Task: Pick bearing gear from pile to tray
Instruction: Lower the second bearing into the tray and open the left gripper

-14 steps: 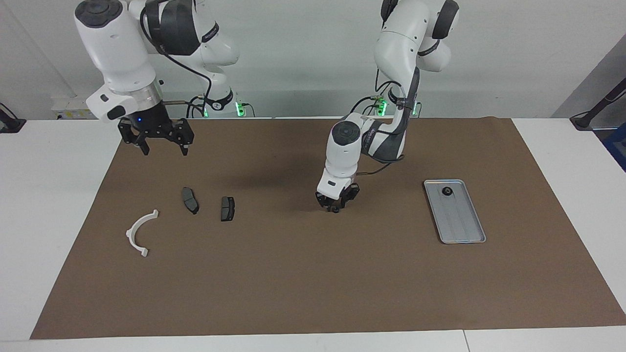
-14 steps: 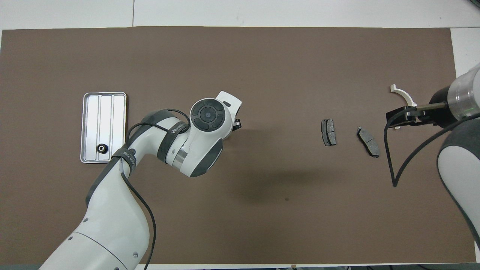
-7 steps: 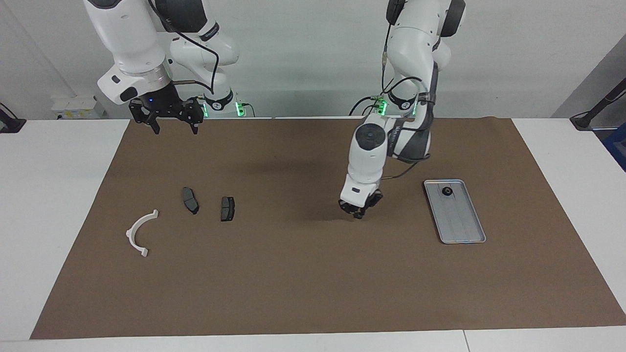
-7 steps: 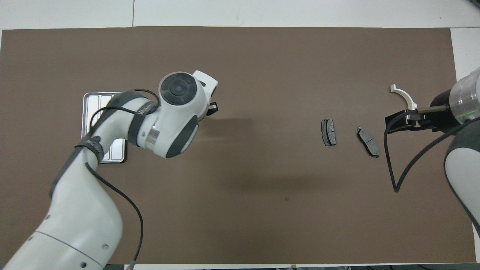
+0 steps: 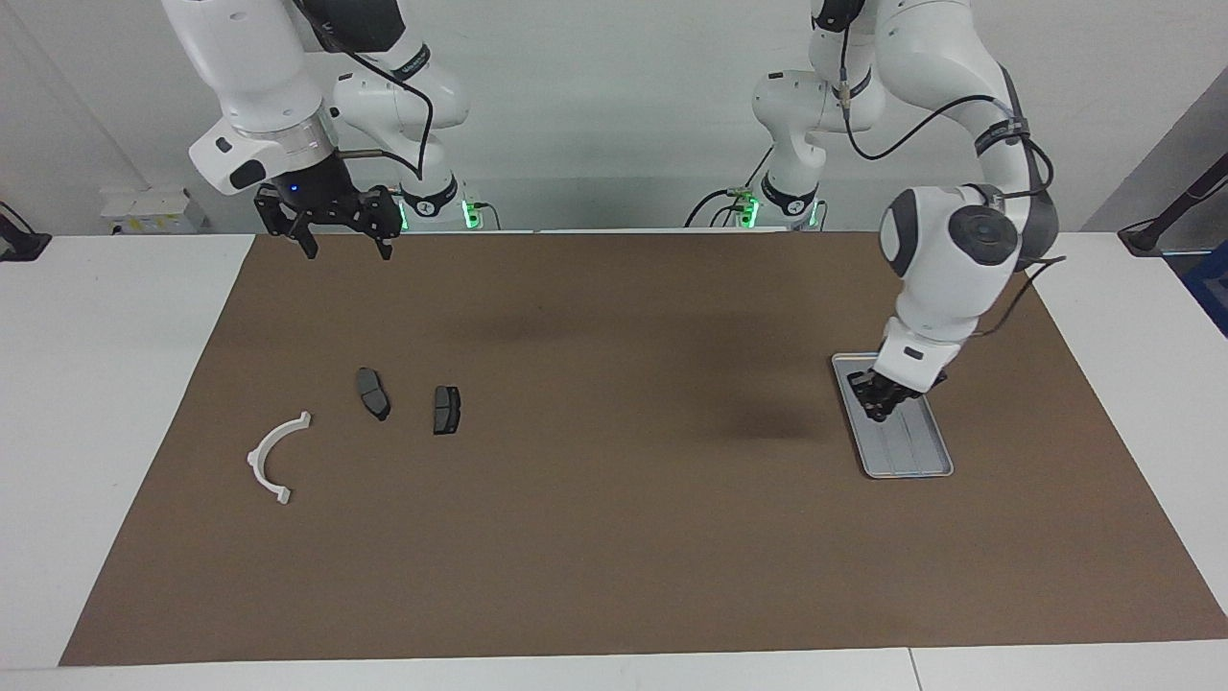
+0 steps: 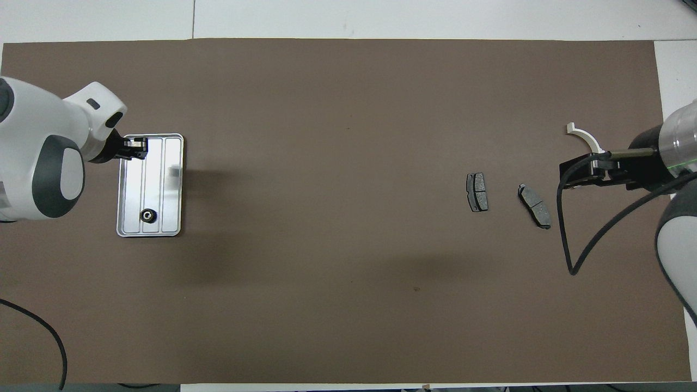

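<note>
The silver tray (image 5: pixel 911 451) lies on the brown mat toward the left arm's end; it also shows in the overhead view (image 6: pixel 163 179). One small black gear (image 6: pixel 147 216) lies in the tray's end nearer to the robots. My left gripper (image 5: pixel 881 407) hangs low over the tray (image 6: pixel 137 148), shut on a small black gear. The pile lies toward the right arm's end: a white semicircular bracket (image 5: pixel 273 456) (image 6: pixel 585 136) and two dark grey plates (image 5: pixel 373 393) (image 5: pixel 446 409). My right gripper (image 5: pixel 345 248) is open and empty, raised over the mat's edge, and waits.
The brown mat (image 5: pixel 614 537) covers most of the white table. A black cable (image 6: pixel 566 239) hangs from the right arm beside the plates (image 6: pixel 477 191) (image 6: pixel 535 205).
My left arm has swung from the mat's middle to over the tray, carrying the small gear. My right gripper has barely moved.
</note>
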Motion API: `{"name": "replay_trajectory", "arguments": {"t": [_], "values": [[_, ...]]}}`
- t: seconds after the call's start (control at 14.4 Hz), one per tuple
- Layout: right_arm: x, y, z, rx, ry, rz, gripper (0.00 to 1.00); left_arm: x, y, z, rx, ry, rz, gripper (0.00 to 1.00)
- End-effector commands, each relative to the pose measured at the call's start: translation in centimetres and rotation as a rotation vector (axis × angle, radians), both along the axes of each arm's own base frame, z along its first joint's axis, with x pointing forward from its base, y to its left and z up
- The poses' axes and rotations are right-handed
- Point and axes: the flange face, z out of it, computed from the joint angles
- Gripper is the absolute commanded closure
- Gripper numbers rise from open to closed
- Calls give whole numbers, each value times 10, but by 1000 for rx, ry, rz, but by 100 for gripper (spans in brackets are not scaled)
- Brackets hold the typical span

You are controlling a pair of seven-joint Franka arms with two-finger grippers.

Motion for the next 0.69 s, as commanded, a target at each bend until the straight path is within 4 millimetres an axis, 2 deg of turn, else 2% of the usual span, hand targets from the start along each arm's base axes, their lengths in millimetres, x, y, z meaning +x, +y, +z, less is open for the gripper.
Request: {"name": "replay_trajectory", "arguments": {"t": [0.0, 0.28, 0.62], "values": [[-3, 1, 5, 26, 4, -17, 0, -23, -2, -27, -14, -16, -34, 100], [-4, 1, 7, 28, -3, -19, 0, -36, -2, -48, -16, -19, -34, 100], [-5, 1, 10, 29, -11, -17, 0, -42, -3, -59, -15, -13, -38, 100]]}}
